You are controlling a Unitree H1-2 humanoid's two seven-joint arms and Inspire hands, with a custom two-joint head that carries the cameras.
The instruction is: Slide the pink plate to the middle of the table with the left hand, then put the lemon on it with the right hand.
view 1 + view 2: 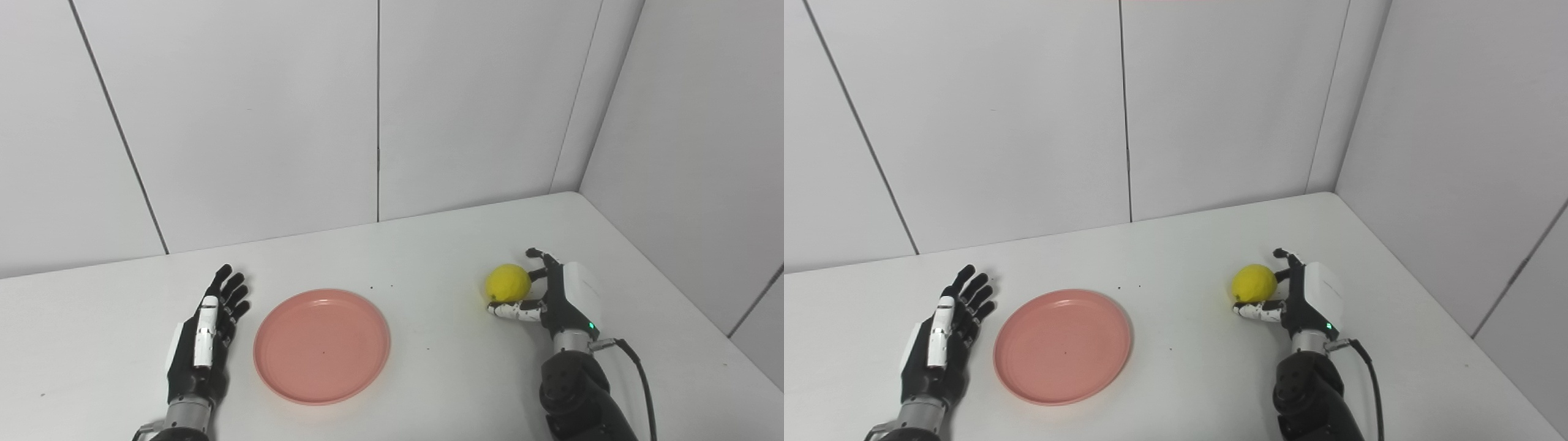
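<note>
Round, smooth pink plate [322,346] lies just right of the splayed, empty left hand [205,334]; the right hand [560,300] cups the dimpled lemon [508,282], grasp unclear.

Both hands, left hand [205,334] and right hand [560,300], are black with white plates; a green light [591,325] and black cable [640,373] sit at the right wrist.

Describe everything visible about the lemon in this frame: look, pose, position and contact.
The lemon is small, bright yellow and roundish, with a matte, slightly dimpled skin and a small nub at its lower left. It sits whole on the white table, right of the pink plate and well apart from it. The right hand cups it from the right: the thumb lies under its near side and fingers curl round its far side. Whether it is lifted off the table cannot be told.
</note>
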